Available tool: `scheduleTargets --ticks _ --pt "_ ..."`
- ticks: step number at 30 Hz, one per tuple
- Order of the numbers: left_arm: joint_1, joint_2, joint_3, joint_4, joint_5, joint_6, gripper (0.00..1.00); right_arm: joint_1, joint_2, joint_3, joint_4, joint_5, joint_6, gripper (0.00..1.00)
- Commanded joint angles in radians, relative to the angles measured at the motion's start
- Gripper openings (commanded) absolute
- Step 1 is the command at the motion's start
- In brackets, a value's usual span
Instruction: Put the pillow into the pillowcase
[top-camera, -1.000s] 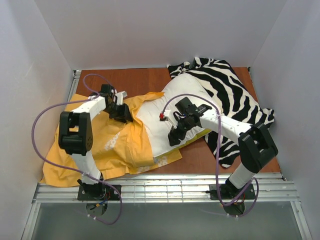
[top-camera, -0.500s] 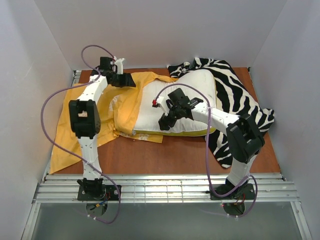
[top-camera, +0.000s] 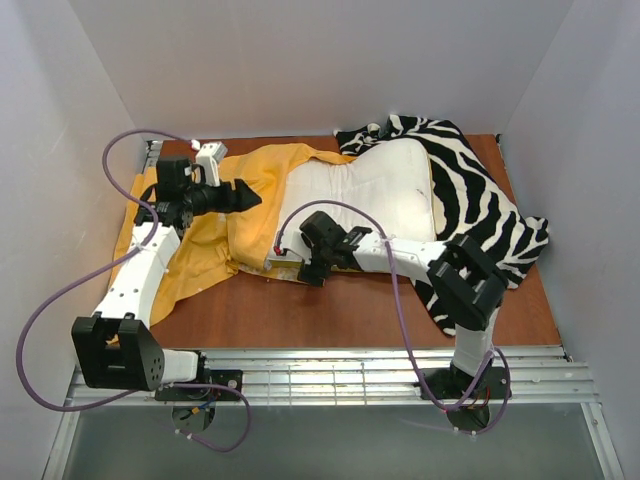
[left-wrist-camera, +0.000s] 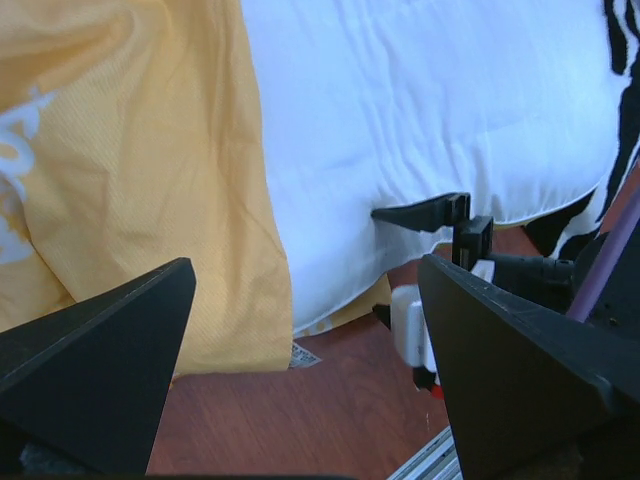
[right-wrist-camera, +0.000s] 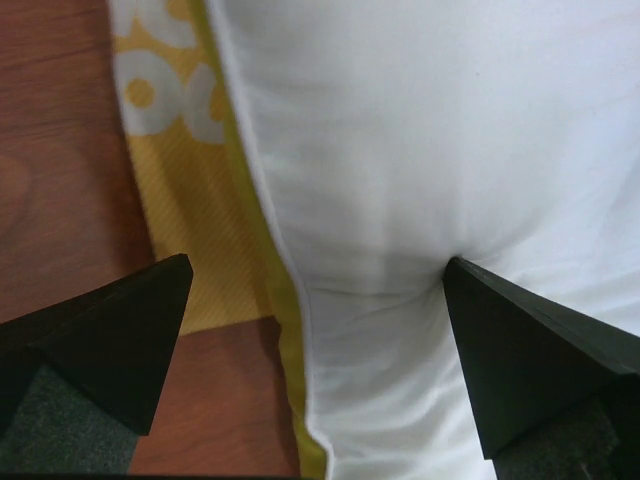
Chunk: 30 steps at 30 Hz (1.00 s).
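The white pillow lies mid-table, its left end under the folded orange-yellow pillowcase. My left gripper is open and empty, hovering over the pillowcase's edge where it meets the pillow. In the left wrist view, the left gripper is above the pillowcase, the pillow and bare wood. My right gripper is open at the pillow's near left corner. In the right wrist view, the right gripper straddles the pillow and its yellow-green band, one fingertip denting the pillow, with pillowcase beneath.
A black-and-white zebra-striped cloth lies under and to the right of the pillow. White walls close in the sides and back. A metal rail runs along the near edge. Brown table wood shows in front of the pillow.
My left gripper has risen, now open over the pillowcase. My right gripper has slid left along the pillow's near edge to its corner.
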Motion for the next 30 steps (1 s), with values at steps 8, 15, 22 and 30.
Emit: scheduleTargets --ticks 8,15,22,30 --pt "-0.078 -0.193 -0.379 0.129 -0.222 0.02 0.77 -0.03 0.132 0.062 0.066 0.045 0.026 0.01" --pt "-0.124 -0.136 -0.425 0.176 -0.302 0.071 0.74 -0.033 0.075 0.123 -0.023 -0.079 0.042 0.19" --pt "-0.124 -0.162 -0.423 0.178 -0.256 0.048 0.75 -0.033 0.023 0.074 -0.095 -0.049 -0.004 0.7" --pt "-0.124 -0.177 -0.419 0.153 -0.213 0.032 0.77 -0.091 -0.003 0.055 -0.103 0.01 -0.069 0.71"
